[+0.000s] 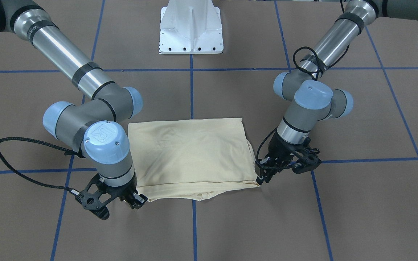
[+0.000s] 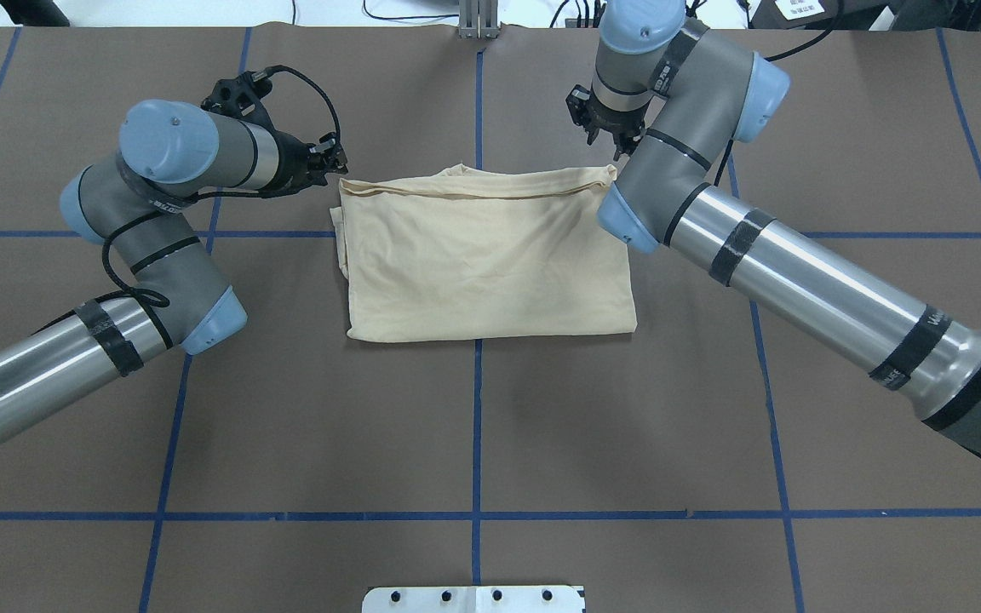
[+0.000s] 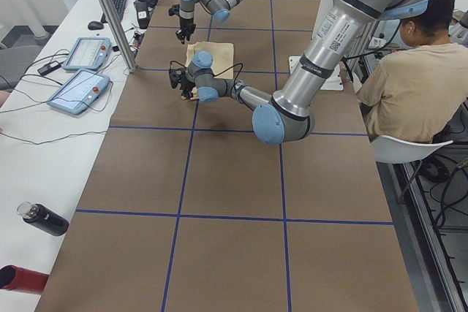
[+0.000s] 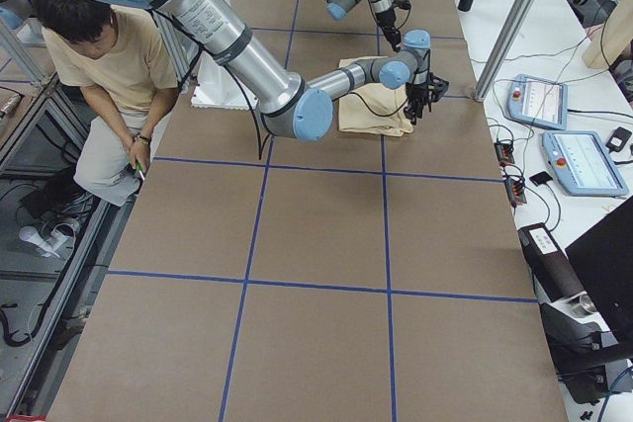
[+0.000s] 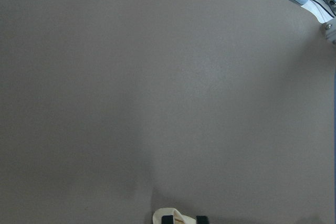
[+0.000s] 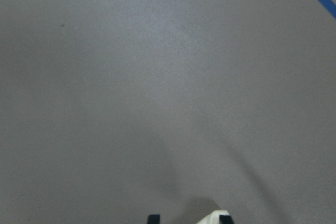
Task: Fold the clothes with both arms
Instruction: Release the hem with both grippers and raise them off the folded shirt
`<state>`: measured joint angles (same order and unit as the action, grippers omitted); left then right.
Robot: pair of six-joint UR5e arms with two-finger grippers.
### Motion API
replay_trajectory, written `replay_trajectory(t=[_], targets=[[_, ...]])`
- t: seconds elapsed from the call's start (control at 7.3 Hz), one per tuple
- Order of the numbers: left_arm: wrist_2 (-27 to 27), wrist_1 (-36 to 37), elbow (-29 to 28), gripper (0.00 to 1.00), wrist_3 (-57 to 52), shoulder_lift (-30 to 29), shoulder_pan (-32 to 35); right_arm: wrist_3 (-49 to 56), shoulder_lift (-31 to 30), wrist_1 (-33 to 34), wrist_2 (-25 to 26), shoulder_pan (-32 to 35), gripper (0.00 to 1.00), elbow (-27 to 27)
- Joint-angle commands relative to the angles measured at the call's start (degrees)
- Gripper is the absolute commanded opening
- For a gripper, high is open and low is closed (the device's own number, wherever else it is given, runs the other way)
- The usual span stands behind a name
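Note:
The clothes (image 2: 490, 255) lie folded into a flat cream rectangle, plain side up, on the brown table (image 2: 490, 426). My left gripper (image 2: 339, 163) sits low at the shirt's far corner on my left. The left wrist view shows a small bunch of cloth (image 5: 176, 216) against one fingertip, with a narrow gap to the other. My right gripper (image 2: 611, 146) is down at the far corner on my right. The right wrist view shows its fingertips wide apart, with cloth (image 6: 214, 217) beside one of them. The front view shows the left gripper (image 1: 261, 177) and the right gripper (image 1: 139, 201) at the shirt's two corners.
The white pedestal base (image 1: 191, 30) stands behind the shirt. Blue tape lines (image 2: 478, 426) cross the table. Control tablets (image 3: 80, 82) and bottles (image 3: 40, 218) lie on the white side table. A seated person (image 4: 109, 56) is beside the robot.

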<state>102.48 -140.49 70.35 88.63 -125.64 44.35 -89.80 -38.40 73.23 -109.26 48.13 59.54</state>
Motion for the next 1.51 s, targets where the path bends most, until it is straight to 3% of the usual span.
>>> replay_trajectory(t=[0.0, 0.14, 0.27, 0.69, 0.82, 1.37], targets=[[0.35, -1.36, 2.05, 0.53, 0.57, 0.31, 0.91, -0.37, -6.99, 0.07, -5.40, 1.53, 1.00, 10.35], [0.44, -1.54, 2.59, 0.53, 0.49, 0.48, 1.18, -1.07, -16.26, -0.02, -5.78, 0.66, 1.00, 22.52], [0.35, -1.54, 4.25, 0.54, 0.49, 1.44, 1.09, -9.08, -21.23, -0.02, -4.05, -2.22, 1.00, 30.82], [0.44, -1.54, 6.46, 0.54, 0.14, 3.65, 1.09, -27.02, -28.29, -0.11, 14.89, -18.54, 1.00, 41.77], [0.35, -1.54, 6.72, 0.54, 0.14, 3.74, 1.09, -29.27, -30.14, -0.19, 20.52, -22.16, 1.00, 42.15], [0.18, -1.28, 8.56, 0.54, 0.49, 3.65, 1.00, -33.25, -30.51, -0.02, 21.19, -22.46, 0.99, 40.14]])
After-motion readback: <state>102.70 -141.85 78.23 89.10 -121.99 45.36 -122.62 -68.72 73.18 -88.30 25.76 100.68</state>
